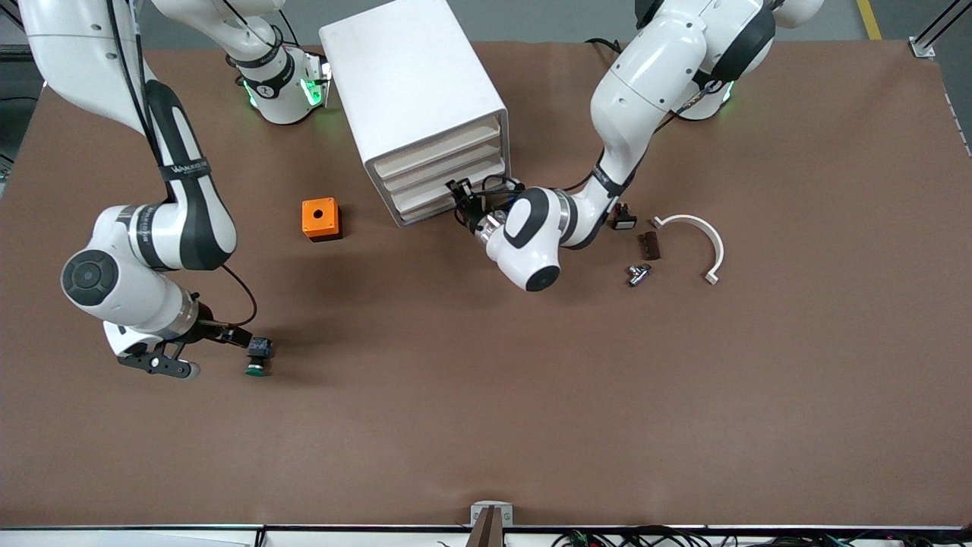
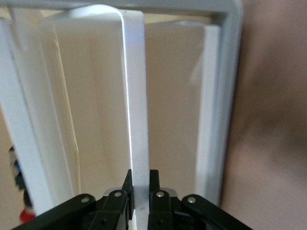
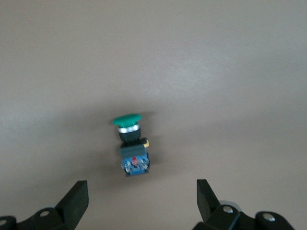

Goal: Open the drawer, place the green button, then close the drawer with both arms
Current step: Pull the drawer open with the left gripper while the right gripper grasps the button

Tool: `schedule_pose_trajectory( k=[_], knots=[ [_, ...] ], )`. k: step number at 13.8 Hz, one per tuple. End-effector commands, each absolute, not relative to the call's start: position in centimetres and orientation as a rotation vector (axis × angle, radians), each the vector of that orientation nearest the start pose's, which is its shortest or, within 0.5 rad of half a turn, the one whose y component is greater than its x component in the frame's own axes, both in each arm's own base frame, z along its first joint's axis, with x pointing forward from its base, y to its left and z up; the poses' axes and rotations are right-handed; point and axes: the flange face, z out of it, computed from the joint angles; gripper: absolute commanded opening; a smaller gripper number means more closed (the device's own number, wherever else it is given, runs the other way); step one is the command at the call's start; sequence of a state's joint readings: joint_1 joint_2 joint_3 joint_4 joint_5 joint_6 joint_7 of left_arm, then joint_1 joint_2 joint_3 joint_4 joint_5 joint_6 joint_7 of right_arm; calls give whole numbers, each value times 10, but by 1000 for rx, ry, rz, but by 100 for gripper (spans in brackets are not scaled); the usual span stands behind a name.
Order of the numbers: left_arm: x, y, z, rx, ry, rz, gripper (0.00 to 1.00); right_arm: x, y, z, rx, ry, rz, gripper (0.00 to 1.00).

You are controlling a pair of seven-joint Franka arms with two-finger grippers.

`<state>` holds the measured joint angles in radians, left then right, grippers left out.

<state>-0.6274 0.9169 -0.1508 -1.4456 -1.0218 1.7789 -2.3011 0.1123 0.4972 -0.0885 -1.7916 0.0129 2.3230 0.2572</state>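
Note:
The white cabinet (image 1: 414,83) stands at the back middle of the table with four drawers stacked in its front, all looking closed except the one in my left gripper, which is slightly open. My left gripper (image 1: 465,201) is at one of the lower drawers (image 1: 429,201). In the left wrist view the left gripper (image 2: 140,184) is shut on that drawer's white front lip (image 2: 136,96). The green-capped button (image 1: 258,358) lies on its side on the table toward the right arm's end. My right gripper (image 1: 163,363) is beside it, well above the table. In the right wrist view the right gripper (image 3: 141,196) is open, with the button (image 3: 130,143) just ahead of its fingers, apart from them.
An orange box with a hole (image 1: 320,219) sits beside the cabinet toward the right arm's end. Toward the left arm's end lie a black button with white cap (image 1: 623,221), a brown piece (image 1: 650,245), a small metal part (image 1: 638,273) and a white curved clamp (image 1: 702,239).

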Motion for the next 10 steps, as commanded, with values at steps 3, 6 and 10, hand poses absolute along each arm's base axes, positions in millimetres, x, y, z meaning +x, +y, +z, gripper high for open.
schedule_pose_trajectory(
  k=[3,6,10],
  knots=[
    [511,-477,167,1512,2545,-1789,1,656,33,216,-3136,369,-99,100],
    [532,-458,167,1520,2530,-1713,1,655,33,198,-3139,368,-100,100],
    [542,-448,165,1545,2482,-1674,11,654,38,191,-3144,346,-86,100]
  ],
)
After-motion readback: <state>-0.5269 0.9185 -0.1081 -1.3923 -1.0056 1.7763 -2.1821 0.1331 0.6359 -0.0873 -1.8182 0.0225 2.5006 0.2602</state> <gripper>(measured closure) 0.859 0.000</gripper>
